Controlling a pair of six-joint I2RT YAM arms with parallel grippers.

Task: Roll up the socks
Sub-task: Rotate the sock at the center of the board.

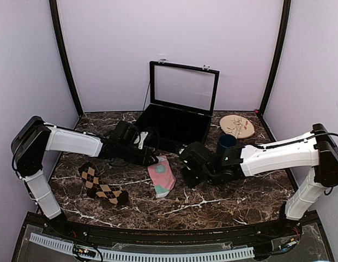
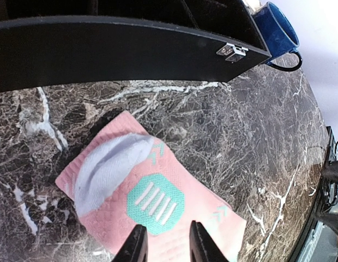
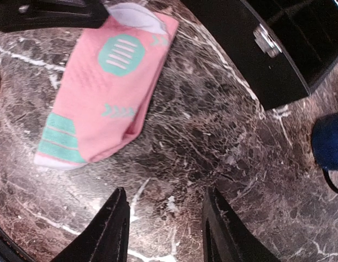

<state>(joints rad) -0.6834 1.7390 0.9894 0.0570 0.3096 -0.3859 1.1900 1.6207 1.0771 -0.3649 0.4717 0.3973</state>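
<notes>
My overhead camera sits above and behind my bases, facing the back wall, far enough off to hold the whole dark marble table (image 1: 212, 204). My left wrist camera looks down past my left gripper (image 2: 164, 240), close over the pink sock with teal patches (image 2: 152, 202). My right wrist camera looks down past my right gripper (image 3: 166, 218), close over the marble. All three share that sock, the open black case (image 1: 177, 124) and the blue mug (image 3: 328, 142).
</notes>
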